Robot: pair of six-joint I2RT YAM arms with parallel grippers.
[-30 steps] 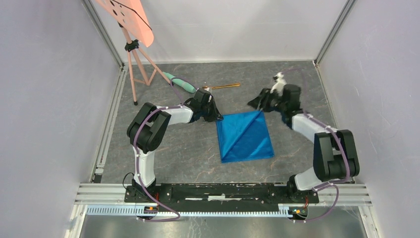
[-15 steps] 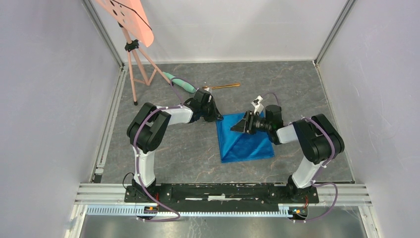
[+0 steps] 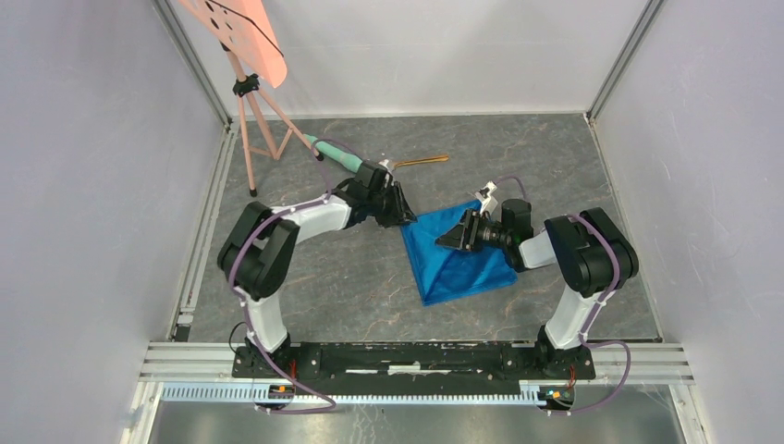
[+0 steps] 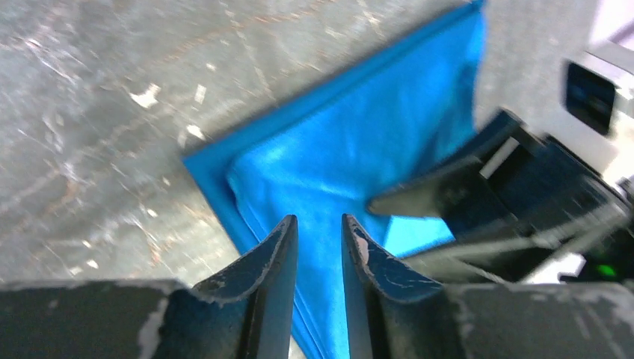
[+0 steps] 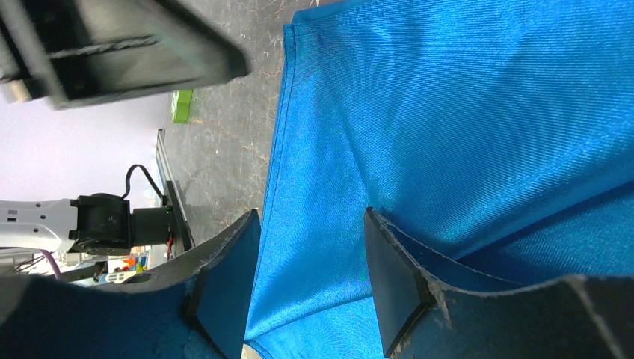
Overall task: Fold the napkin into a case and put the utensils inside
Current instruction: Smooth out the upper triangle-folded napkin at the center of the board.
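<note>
The bright blue napkin [image 3: 460, 257] lies folded in layers on the grey table, its corners pointing outward. My left gripper [image 3: 403, 215] hovers at its left corner, jaws a narrow gap apart with flat cloth showing between them in the left wrist view [image 4: 318, 218]. My right gripper [image 3: 451, 237] is low over the napkin's middle, open, with a raised fold of cloth [image 5: 329, 247] between its fingers [image 5: 310, 217]. The two grippers face each other closely. The copper-gold utensils [image 3: 421, 161] lie on the table behind the left gripper.
A mint-green cylinder lies at the back left beside the utensils. A pink tripod stand [image 3: 250, 102] stands in the back left corner. Enclosure walls [image 3: 647, 139] ring the table.
My right arm swung from the back right onto the napkin's middle. The napkin has turned slightly. My left arm's elbow moved left; its gripper stays at the left corner.
</note>
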